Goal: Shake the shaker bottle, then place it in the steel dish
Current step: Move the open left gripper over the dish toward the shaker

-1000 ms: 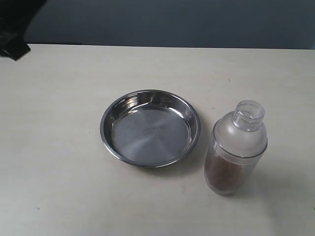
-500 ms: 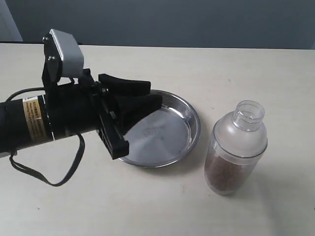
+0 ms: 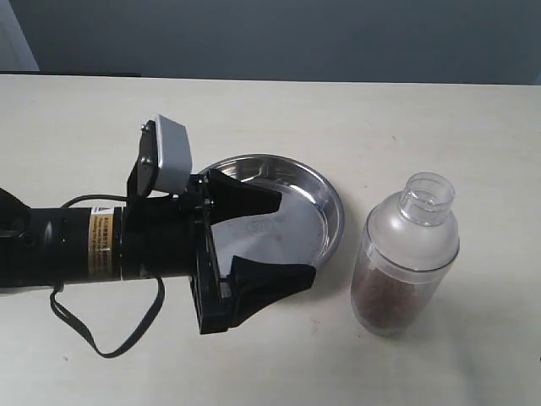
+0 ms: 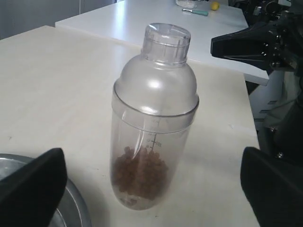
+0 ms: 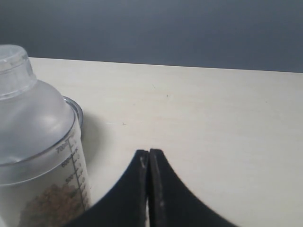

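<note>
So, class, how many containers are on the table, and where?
2. The steel dish lies at centre, partly beneath the left gripper, jaws open; the shaker bottle stands upright beside it, on the right arm's side, not touching. The gripper may hide more.

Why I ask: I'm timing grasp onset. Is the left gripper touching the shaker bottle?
Apart. The exterior view shows bare table between the open left gripper and the shaker bottle; the left wrist view shows it clear of both fingers.
</note>
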`<state>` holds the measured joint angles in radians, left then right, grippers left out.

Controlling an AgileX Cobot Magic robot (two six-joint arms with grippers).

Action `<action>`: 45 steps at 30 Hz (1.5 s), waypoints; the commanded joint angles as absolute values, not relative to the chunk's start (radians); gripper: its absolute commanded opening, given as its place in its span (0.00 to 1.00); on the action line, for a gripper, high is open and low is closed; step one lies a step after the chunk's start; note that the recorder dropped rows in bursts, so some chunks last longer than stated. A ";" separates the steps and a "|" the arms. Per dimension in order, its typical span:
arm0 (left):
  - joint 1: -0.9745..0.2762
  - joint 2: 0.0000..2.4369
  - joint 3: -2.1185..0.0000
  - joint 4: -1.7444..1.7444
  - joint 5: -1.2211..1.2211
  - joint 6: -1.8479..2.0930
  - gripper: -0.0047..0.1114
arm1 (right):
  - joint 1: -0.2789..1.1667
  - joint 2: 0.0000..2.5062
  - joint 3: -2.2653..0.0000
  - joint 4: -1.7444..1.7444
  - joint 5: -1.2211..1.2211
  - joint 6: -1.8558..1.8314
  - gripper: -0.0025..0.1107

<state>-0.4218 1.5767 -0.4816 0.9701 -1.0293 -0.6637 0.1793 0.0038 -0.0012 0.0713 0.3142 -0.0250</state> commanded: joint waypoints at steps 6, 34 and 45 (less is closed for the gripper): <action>-0.434 1.582 -0.488 0.949 -1.195 -0.674 0.80 | 0.179 0.000 0.000 0.065 0.307 -0.026 0.02; -0.550 1.706 -0.498 0.767 -1.221 -0.470 0.94 | 0.179 0.000 0.000 0.065 0.307 -0.026 0.02; -0.581 1.911 -0.546 0.648 -1.221 -0.384 0.94 | 0.179 0.000 0.000 0.065 0.307 -0.026 0.02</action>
<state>-0.5736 1.8931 -0.5210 0.6745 -1.2075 -0.4138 0.1793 0.0038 -0.0012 0.0713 0.3159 -0.0250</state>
